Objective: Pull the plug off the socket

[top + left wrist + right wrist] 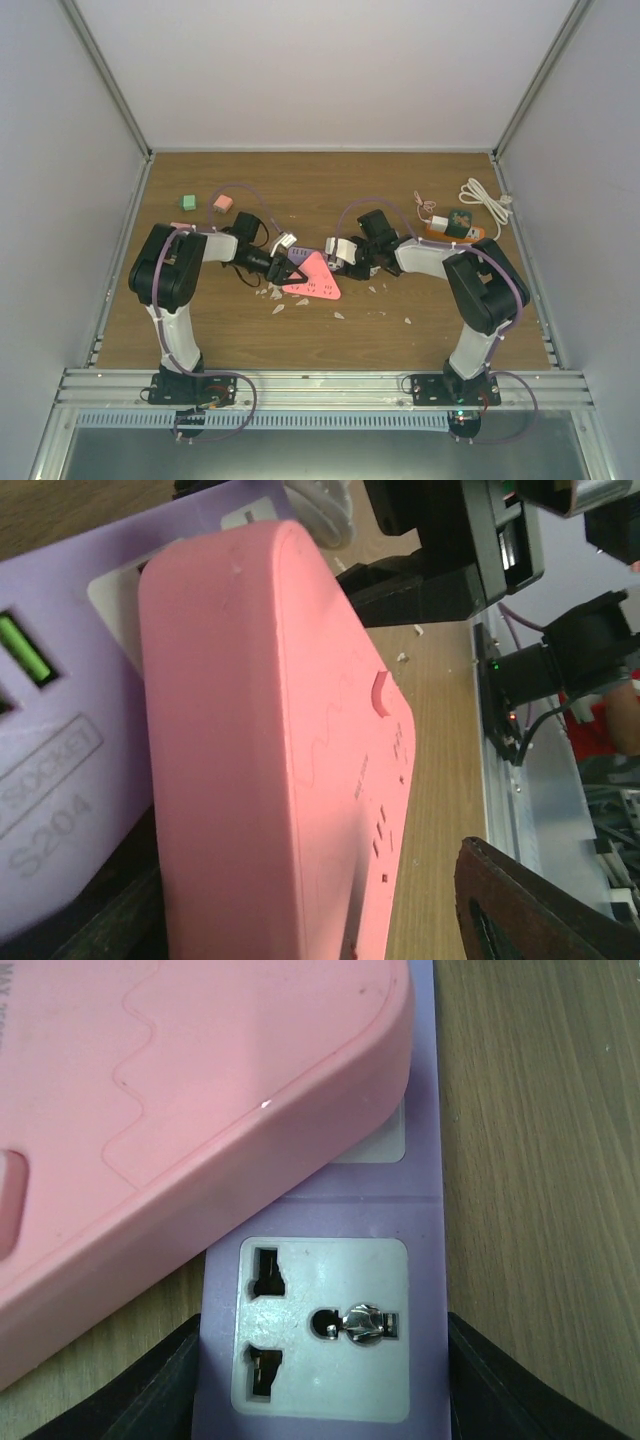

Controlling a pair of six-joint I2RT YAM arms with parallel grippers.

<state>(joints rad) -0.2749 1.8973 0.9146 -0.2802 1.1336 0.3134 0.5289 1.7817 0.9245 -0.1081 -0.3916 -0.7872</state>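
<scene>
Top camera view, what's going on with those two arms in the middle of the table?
Both arms reach to mid-table, where a pink triangular socket block lies across a purple power strip. The right pincer looks closed on the strip's sides. The left pincer straddles the pink block, with one finger clear of it, so there is no grip there yet. The orange socket sits far right beside a white cable, with neither pincer near it.

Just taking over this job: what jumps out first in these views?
A pink triangular socket block lies mid-table across a purple power strip, where the left gripper and right gripper meet. The orange socket sits apart at the far right, beside a coiled white cord.
</scene>
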